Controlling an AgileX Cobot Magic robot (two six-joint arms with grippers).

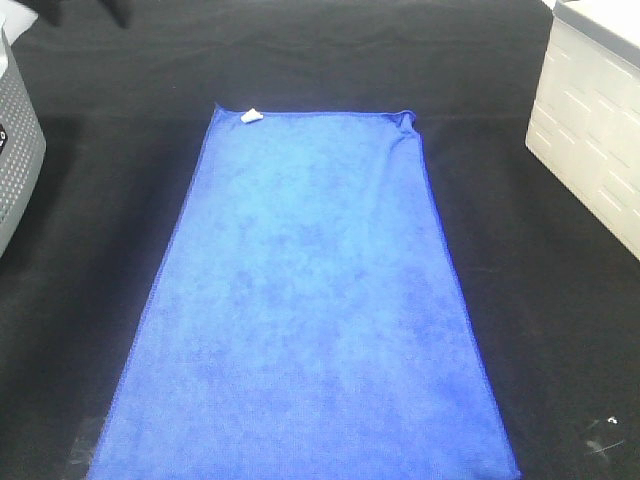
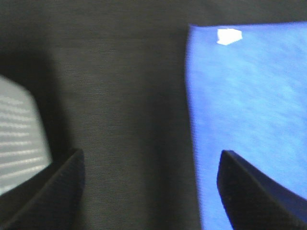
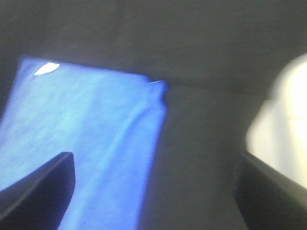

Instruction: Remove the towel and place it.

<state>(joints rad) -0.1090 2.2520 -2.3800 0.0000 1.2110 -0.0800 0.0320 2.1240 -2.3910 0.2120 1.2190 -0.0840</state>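
Towel (image 1: 310, 310), bright blue and rectangular, lies spread flat on the black cloth (image 1: 90, 200) that covers the table, its long sides running away from me. A small white tag (image 1: 249, 116) sits at the towel's far left corner; I can read no writing on it, and it is too small to show any. The towel's far right corner (image 1: 405, 120) is slightly bunched.

Left of the towel, well apart from it, stands a grey basket (image 1: 15, 160) with a perforated wall; I cannot see inside it. Right of the towel, also well apart, stands a white bin (image 1: 590, 130) with a ribbed side; its contents are hidden too.

My left gripper (image 2: 148, 191) hangs over the towel's left edge with its fingers (image 2: 254, 191) spread wide and nothing between them, one over the towel and the other over black cloth near the grey basket. My right gripper (image 3: 153, 191) hangs over the towel's right edge, fingers (image 3: 43, 187) likewise wide apart and holding nothing. Only my left gripper's fingertips show in the high view, at its top edge.
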